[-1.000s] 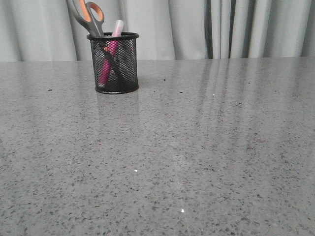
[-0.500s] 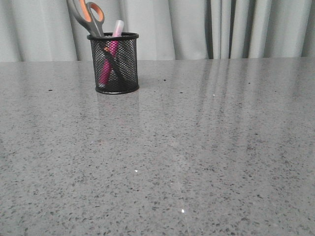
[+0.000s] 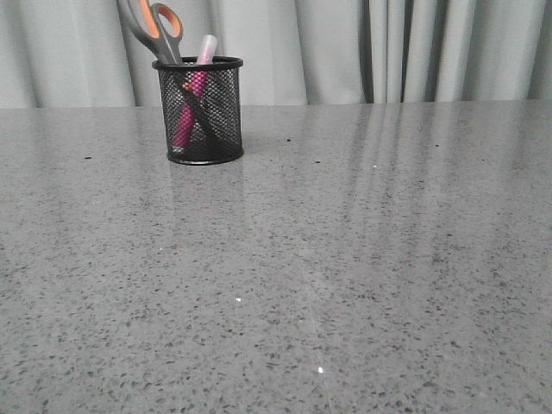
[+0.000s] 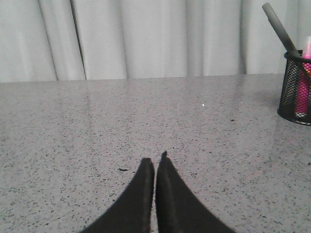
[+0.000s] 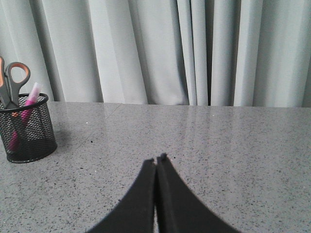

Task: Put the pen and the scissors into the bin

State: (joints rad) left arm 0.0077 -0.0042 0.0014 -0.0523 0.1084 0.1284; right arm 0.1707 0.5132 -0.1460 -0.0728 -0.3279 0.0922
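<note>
Already we see the small black wire-mesh bin (image 3: 198,110) standing upright on the speckled grey stone counter (image 3: 345,259), holding both the magenta-pink pen (image 3: 191,99) with its whitish cap and the grey, orange-lined scissors (image 3: 155,30) — handles up. Both tools — left tool (image 4: 154,167) and right tool (image 5: 156,165) — appear closed and empty, well apart from the bin.

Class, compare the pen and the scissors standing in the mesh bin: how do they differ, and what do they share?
The pen is slim and magenta with a whitish cap; the scissors have grey handles lined orange. The pen's cap barely clears the rim, while the scissors' handles rise well above it. They lean opposite ways and cross. Both stand inside the bin, held by neither end effector.
</note>
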